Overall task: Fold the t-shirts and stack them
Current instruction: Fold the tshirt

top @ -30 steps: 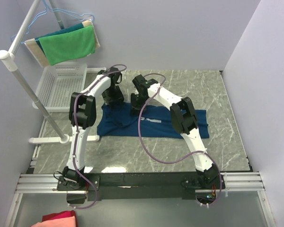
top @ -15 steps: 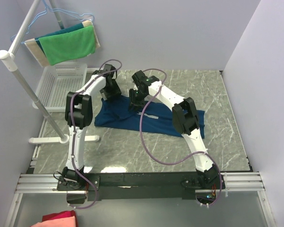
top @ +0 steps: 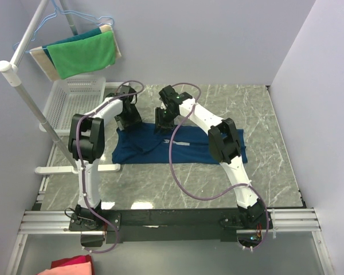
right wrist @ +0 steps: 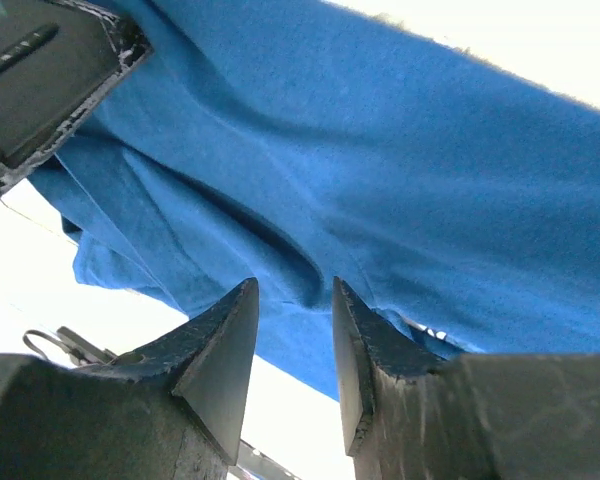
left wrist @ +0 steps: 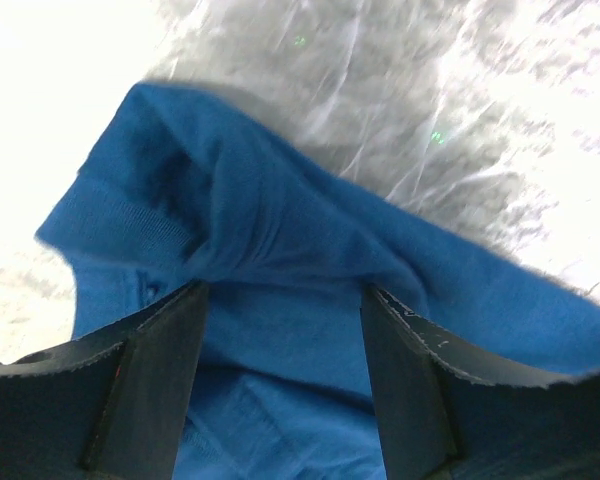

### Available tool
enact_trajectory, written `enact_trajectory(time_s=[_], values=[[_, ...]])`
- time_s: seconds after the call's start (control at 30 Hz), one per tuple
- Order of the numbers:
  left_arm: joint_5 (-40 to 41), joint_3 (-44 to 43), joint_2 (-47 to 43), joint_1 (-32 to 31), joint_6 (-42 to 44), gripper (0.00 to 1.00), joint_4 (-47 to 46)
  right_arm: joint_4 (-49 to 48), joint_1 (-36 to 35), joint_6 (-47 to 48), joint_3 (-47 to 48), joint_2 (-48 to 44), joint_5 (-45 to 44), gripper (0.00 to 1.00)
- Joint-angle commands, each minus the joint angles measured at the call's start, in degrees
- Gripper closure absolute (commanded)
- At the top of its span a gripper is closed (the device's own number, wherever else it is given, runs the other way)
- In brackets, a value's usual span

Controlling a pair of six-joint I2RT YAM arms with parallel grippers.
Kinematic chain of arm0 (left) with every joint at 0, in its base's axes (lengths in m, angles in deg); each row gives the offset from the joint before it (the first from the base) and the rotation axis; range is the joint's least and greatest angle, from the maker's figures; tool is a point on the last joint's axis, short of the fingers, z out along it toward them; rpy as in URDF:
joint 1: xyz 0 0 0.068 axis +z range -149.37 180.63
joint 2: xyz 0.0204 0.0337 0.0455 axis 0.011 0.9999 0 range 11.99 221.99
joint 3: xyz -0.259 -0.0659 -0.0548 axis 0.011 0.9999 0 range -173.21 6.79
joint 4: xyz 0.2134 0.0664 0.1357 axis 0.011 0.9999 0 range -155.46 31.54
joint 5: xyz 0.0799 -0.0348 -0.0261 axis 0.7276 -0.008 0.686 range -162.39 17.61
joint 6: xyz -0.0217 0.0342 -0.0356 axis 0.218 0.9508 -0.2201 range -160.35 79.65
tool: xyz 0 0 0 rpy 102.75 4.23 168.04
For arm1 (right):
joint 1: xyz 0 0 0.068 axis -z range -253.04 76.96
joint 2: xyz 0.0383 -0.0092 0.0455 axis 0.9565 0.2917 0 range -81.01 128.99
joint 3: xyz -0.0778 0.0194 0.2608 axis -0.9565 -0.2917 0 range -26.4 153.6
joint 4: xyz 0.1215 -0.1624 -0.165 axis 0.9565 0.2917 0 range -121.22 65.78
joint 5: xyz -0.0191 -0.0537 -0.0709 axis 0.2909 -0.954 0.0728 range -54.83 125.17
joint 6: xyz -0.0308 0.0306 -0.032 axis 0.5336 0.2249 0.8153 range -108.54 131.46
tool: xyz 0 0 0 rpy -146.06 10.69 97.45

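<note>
The navy t-shirt point(top: 192, 153) lies spread mid-way across the grey marbled surface point(top: 235, 106), its far part under both arms. The left jaws are part open over a thick bunch beside a ribbed edge, and the right jaws are part open over a fold close by. Bare surface extends rightward and beyond; a white basket point(top: 74, 103) and rack pole point(top: 31, 106) crowd the left edge, with plain walls point(top: 218, 40) around.

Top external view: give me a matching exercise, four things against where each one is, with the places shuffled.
Things:
1. navy t-shirt
2. green cloth
3. white basket
4. red cloth

Places:
A. hanging from the rack, upper left
B. bottom left corner of the view, off the table
C. lying on the marble table, middle of the view
D. standing at the far left, below the hanging cloth

Pairs: 1-C, 2-A, 3-D, 4-B.
</note>
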Motion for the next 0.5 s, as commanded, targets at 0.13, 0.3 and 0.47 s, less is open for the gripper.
enact_trajectory(time_s=[0.13, 0.3, 0.47], values=[[0.96, -0.10, -8.34, 0.25, 0.54, 0.30, -0.06, 4.77, -4.03, 4.90, 6.60, -0.88, -5.10, 0.56], [3.32, -2.73, -9.05, 0.25, -0.42, 0.29, 2.13, 6.01, -7.46, 7.27, 6.87, -1.50, -8.35, 0.53], [4.57, -4.41, -8.08, 1.21, -1.21, 0.28, 6.79, 6.71, -11.67, 8.94, 7.48, -0.45, -9.85, 0.52]])
